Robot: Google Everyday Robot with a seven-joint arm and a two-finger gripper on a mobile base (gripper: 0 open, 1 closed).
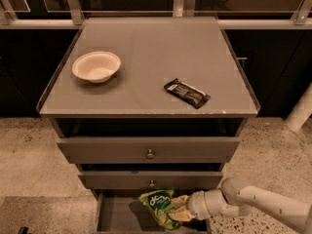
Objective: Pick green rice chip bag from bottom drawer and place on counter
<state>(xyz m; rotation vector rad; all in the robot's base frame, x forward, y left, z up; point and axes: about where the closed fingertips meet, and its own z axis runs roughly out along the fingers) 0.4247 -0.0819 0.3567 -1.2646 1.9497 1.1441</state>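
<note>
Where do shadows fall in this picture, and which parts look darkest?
Camera view: light comes from above, so the bowl and bar cast soft shadows on the counter; the bag, held by the gripper over the bottom drawer, shades its floor; the gap above the top drawer is very dark.
</note>
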